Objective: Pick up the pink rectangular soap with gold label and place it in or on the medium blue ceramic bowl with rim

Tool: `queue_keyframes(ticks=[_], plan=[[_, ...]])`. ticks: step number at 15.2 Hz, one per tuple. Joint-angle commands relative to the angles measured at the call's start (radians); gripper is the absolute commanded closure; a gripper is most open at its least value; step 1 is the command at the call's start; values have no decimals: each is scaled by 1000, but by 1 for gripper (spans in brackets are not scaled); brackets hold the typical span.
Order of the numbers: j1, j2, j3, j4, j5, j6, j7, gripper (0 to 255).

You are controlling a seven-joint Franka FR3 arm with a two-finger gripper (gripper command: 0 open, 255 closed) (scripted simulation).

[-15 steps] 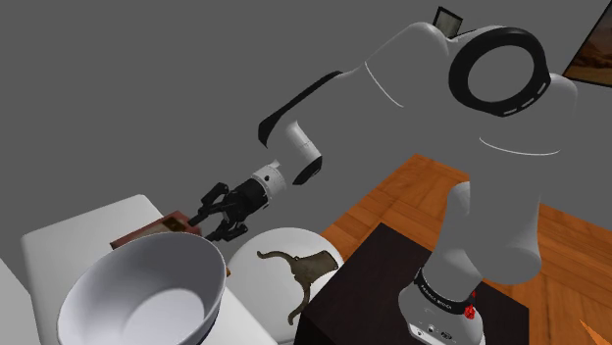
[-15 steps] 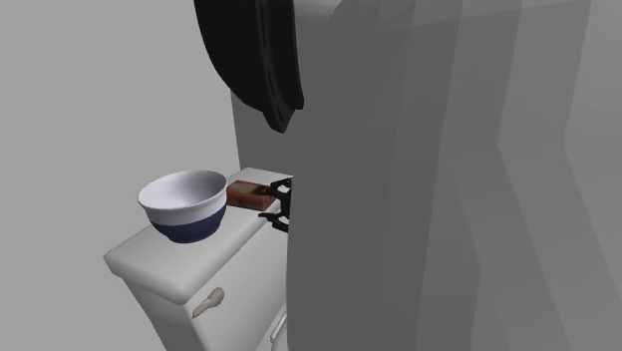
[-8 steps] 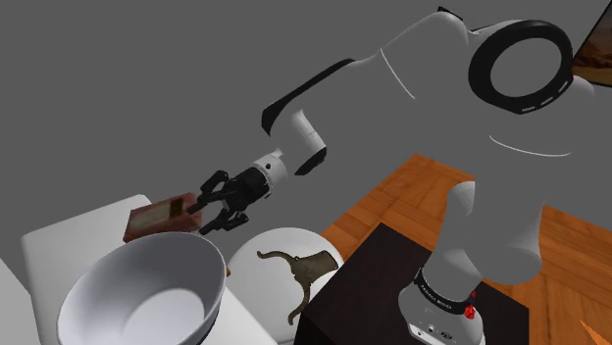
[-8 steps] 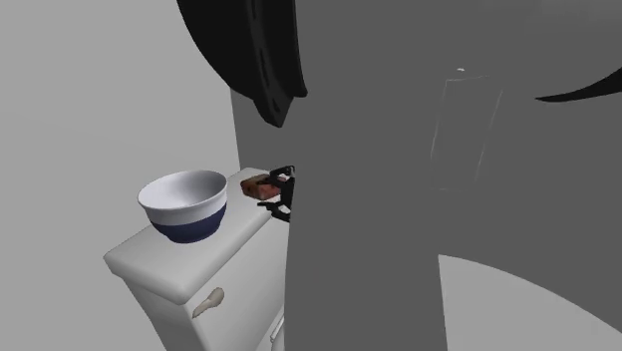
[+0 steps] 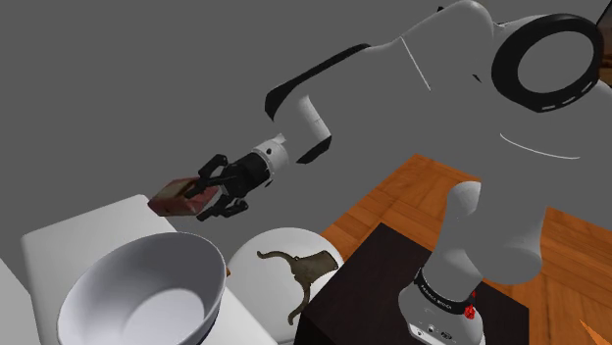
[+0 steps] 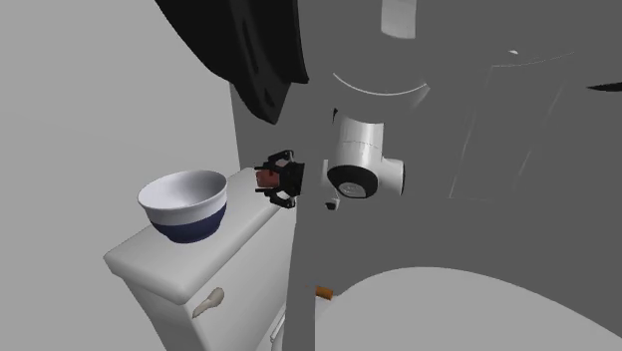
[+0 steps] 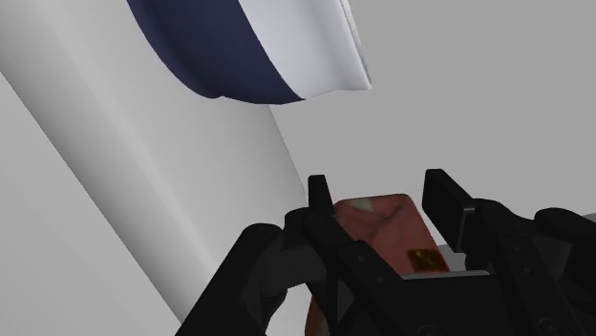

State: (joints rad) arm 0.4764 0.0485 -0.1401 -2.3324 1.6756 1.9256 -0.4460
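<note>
One white jointed arm with dark joints is rising from a dark box-shaped stand and reaching toward the shoulder view's left. The stand is sitting on an orange-brown plank floor.

Beside the stand, a white box-shaped tank with rounded edges is carrying the bowl on its flat top. In the second exterior view a pale lever is showing on the tank's front. Between the tank and the stand a white dome-like form is showing, with a brown forked piece lying against it.

A round bowl is standing upright on the tank. It is white inside and dark blue on its lower outside, with a white band under the rim. The wrist view is looking along the hand at its blue-and-white side.

The black two-finger hand is hanging above the tank top, at the second exterior view's right of the bowl. Its fingers are standing partly closed and clasping a bar between them.

That bar, a reddish-pink rectangular soap, is bearing a small gold label near the hand's palm. It is being held in the air, clear of the tank top and apart from the bowl, at about the height of the bowl's rim.
</note>
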Motion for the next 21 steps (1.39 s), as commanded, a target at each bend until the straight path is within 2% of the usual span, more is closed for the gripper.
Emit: queue_keyframes(ticks=[1, 20, 21], plan=[[0, -21, 0, 6, -11, 4, 27, 255], [3, -175, 7, 60, -102, 36, 248, 255], [13, -204, 19, 30, -90, 56, 247, 255]])
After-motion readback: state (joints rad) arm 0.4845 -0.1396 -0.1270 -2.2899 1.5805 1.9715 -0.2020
